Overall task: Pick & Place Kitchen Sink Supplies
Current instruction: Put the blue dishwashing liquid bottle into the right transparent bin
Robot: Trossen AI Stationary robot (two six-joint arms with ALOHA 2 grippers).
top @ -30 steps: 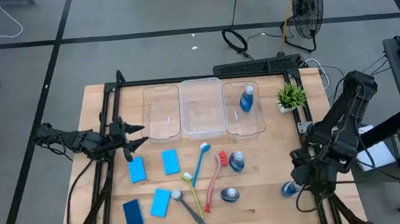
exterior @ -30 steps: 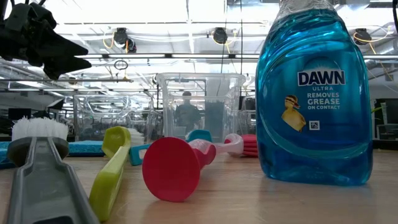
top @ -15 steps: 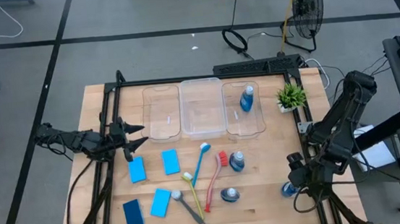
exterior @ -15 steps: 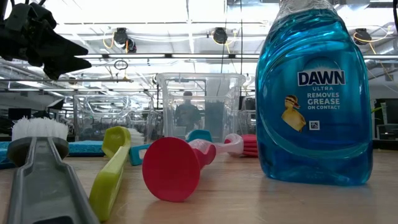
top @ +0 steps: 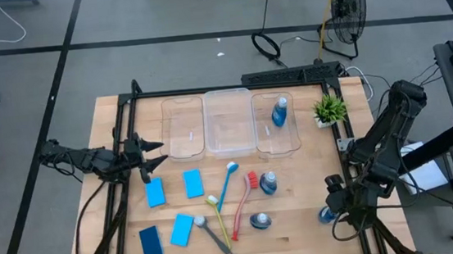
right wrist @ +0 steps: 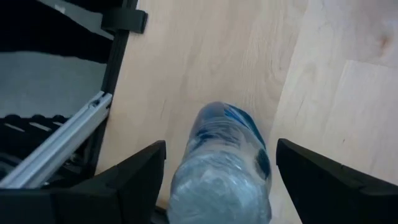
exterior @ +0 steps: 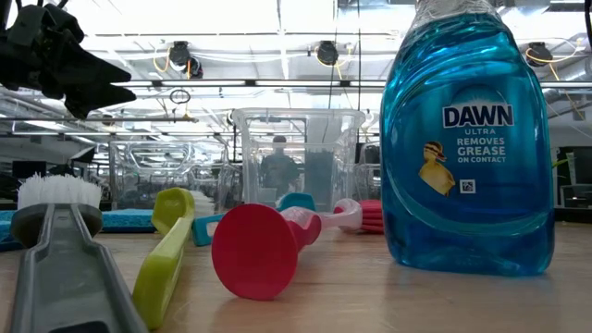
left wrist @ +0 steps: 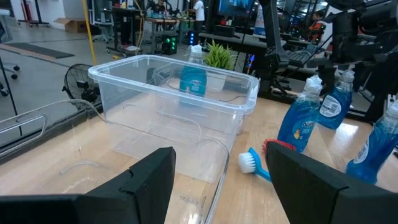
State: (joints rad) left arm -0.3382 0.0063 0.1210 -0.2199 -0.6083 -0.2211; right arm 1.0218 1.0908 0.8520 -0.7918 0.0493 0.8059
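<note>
Right pincer [top: 332, 208] has dropped from its spot a second ago toward the 5 o'clock corner of the counter [top: 301, 227], and has held there for the last half second. Its fingers [right wrist: 134, 177] stand spread on either side of an upright bottle [right wrist: 221, 165] — not touching it, nothing gripped.

Left pincer [top: 153, 155] unchanged, at the 9 o'clock edge, fingers apart and empty, pointed at the clear bins [top: 230, 122].

Nothing else has shifted:
- bins sit side by side at 12 o'clock; the right-hand one holds one bottle of blue liquid [top: 279, 112].
- second bottle [top: 268, 182] just right of counter centre, beside the red brush [top: 243, 204].
- third bottle [top: 260, 220] toward 6 o'clock, close to the low camera.
- fourth under the right pincer, at 5 o'clock.
- blue brush [top: 225, 185], yellow-green brush [top: 217, 214] and grey brush [top: 211, 235] lie fanned together below centre.
- four blue sponges [top: 155, 192] loose at 7–8 o'clock, well apart from the bins.
- potted plant [top: 329, 108] at 1 o'clock, just right of the bins.
</note>
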